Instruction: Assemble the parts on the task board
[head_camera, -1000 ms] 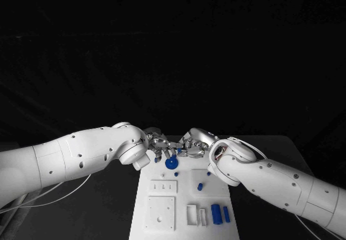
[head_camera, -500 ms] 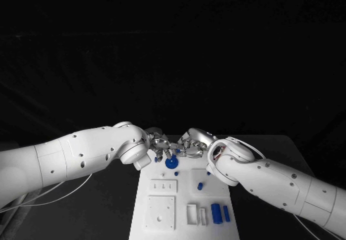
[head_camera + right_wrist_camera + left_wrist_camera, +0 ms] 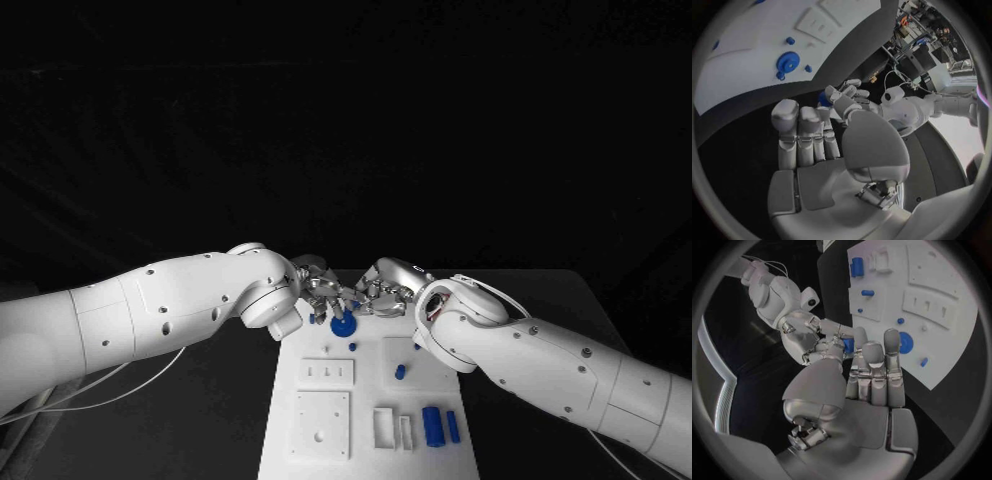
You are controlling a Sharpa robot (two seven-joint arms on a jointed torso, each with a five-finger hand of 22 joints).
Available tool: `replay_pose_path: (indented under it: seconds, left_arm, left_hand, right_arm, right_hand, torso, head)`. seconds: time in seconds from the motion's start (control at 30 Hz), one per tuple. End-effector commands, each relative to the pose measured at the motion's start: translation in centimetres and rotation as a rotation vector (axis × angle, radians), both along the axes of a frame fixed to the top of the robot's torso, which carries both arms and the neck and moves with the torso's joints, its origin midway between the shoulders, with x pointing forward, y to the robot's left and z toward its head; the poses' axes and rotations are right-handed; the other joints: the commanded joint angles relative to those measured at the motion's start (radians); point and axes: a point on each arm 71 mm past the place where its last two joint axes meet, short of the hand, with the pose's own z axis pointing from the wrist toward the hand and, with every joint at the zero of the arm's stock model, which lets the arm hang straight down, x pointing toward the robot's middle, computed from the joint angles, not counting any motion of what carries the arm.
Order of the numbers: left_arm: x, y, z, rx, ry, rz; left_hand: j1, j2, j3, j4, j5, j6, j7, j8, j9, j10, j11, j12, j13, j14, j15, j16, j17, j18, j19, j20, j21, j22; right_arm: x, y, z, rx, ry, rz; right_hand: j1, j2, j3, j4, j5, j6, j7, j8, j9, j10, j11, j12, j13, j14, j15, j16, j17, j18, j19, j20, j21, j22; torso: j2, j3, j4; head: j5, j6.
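Hardly anything has moved over the last second: in the head view the left hand (image 3: 320,288) and right hand (image 3: 387,290) still meet fingertip to fingertip above the far end of the task board (image 3: 325,440), just beyond the blue gear (image 3: 343,325), so the handover looks unfinished. Blue pegs (image 3: 431,426) lie near the board's near edge, on a black table (image 3: 216,420) with darkness behind.

From the left wrist, the left hand's (image 3: 873,375) fingers stand straight and pressed together, touching a small blue part (image 3: 847,344) pinched by the right hand (image 3: 814,340); the gear (image 3: 905,342) sits on the board.

From the right wrist, the right hand (image 3: 807,135) reaches to the left hand (image 3: 845,100), the blue part (image 3: 824,100) between them; a cluttered room lies beyond
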Motion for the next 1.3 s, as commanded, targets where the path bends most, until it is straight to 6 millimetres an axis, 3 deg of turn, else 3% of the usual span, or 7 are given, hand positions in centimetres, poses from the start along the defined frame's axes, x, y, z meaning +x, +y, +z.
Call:
replay_pose_path:
  seconds: [0.03,0.3,0.77,0.9,1.03,1.13,1.3]
  left_arm:
    - [0.0,-0.2,0.1,-0.002,-0.003,-0.018]
    - [-0.1,-0.2,0.1,-0.006,0.001,-0.023]
    - [0.1,-0.2,0.1,-0.014,-0.001,-0.014]
    - [0.2,-0.2,0.1,-0.015,-0.002,-0.007]
    - [0.2,-0.2,0.1,-0.011,-0.004,0.002]
    - [0.2,-0.1,0.0,-0.005,-0.004,0.003]
    - [0.2,0.1,0.0,0.014,-0.011,0.004]
  left_hand:
    - [0.035,0.025,0.02,-0.029,0.039,-0.005,-0.005,-0.004,0.004,0.04,-0.006,0.0,-0.003,0.0,-0.004,0.006,0.0,-0.008,0.007,0.001,-0.007,0.004]
    - [0.028,0.054,0.105,-0.145,0.172,-0.013,0.002,-0.003,0.038,0.041,-0.004,-0.006,-0.012,-0.002,-0.002,0.007,0.002,-0.005,0.005,0.001,-0.014,0.026]
    - [-0.043,0.07,0.165,-0.237,0.2,0.0,-0.001,-0.003,0.113,0.042,-0.005,-0.001,-0.016,-0.002,-0.004,0.01,0.005,-0.004,0.012,0.001,-0.037,0.068]
    - [-0.05,0.068,0.172,-0.244,0.206,0.007,-0.003,-0.004,0.121,0.042,-0.006,0.004,-0.015,-0.001,-0.005,0.014,0.008,-0.004,0.014,0.0,-0.04,0.075]
    - [-0.067,0.061,0.175,-0.245,0.237,0.025,-0.011,0.002,0.147,0.044,-0.01,0.013,-0.014,0.0,-0.008,0.022,0.014,-0.005,0.017,-0.002,-0.042,0.081]
    - [-0.075,0.049,0.188,-0.253,0.287,0.033,-0.015,0.001,0.181,0.045,-0.012,0.021,-0.015,0.0,-0.01,0.029,0.021,-0.007,0.018,-0.005,-0.044,0.087]
    - [-0.094,0.026,0.223,-0.254,0.348,0.042,-0.019,-0.002,0.23,0.045,-0.014,0.04,-0.015,0.001,-0.013,0.042,0.032,-0.007,0.021,-0.008,-0.044,0.101]
  right_arm:
    - [-0.1,0.2,-0.1,-0.016,0.007,0.014]
    - [-0.1,0.2,-0.4,-0.022,0.011,0.014]
    - [-0.1,0.2,-0.6,-0.018,0.014,0.015]
    - [0.0,0.1,-0.7,-0.005,0.015,0.011]
    - [0.1,-0.3,-0.7,0.012,0.008,0.001]
    - [0.2,-0.9,-0.6,0.023,-0.005,-0.015]
    - [0.2,-2.3,-1.0,0.037,0.003,-0.029]
  right_hand:
    - [-0.002,0.007,0.004,0.001,0.006,0.02,0.004,0.007,0.024,0.001,-0.005,0.003,0.001,0.005,-0.004,0.003,0.001,-0.004,0.001,-0.006,0.004,0.101]
    - [-0.002,0.007,0.004,0.001,0.006,0.02,0.004,0.007,0.024,0.001,-0.005,0.003,0.001,0.005,-0.004,0.003,0.001,-0.004,0.001,-0.006,0.004,0.101]
    - [-0.007,0.002,-0.003,0.002,0.014,0.013,0.005,0.006,0.023,-0.001,-0.004,0.001,-0.001,0.005,-0.004,-0.001,-0.001,-0.004,0.0,-0.006,0.001,0.1]
    - [-0.022,-0.02,-0.034,0.011,0.052,-0.042,0.017,0.005,0.006,-0.015,0.003,-0.018,-0.017,0.002,0.001,-0.012,-0.009,-0.002,-0.003,-0.003,-0.015,0.097]
    - [-0.023,-0.061,-0.164,0.035,0.135,-0.21,0.057,0.011,-0.005,-0.072,0.033,-0.094,-0.087,-0.055,0.024,-0.127,-0.098,0.018,-0.054,0.02,-0.221,0.042]
    - [0.037,-0.05,-0.305,0.082,0.154,-0.257,0.065,0.009,-0.004,-0.092,0.042,-0.09,-0.134,-0.069,0.033,-0.137,-0.121,0.03,-0.057,0.032,-0.323,0.008]
    - [0.093,-0.087,-0.343,0.171,0.167,-0.395,0.076,0.0,-0.014,-0.122,0.053,-0.095,-0.216,-0.109,0.045,-0.159,-0.16,0.041,-0.089,0.044,-0.534,-0.053]
  torso:
    - [0.0,0.0003,0.0002]
    - [0.0,0.0004,0.0002]
    - [0.001,0.0002,-0.0009]
    - [0.001,0.0002,-0.0014]
    - [0.0,0.0012,0.0009]
    - [0.0,0.0013,0.0011]
    - [-0.001,0.001,-0.0003]
  head:
    - [-0.001,-0.001]
    - [0.001,-0.003]
    - [0.0,-0.003]
    - [0.002,-0.006]
    - [0.003,-0.008]
    - [0.005,-0.008]
    - [0.008,-0.009]
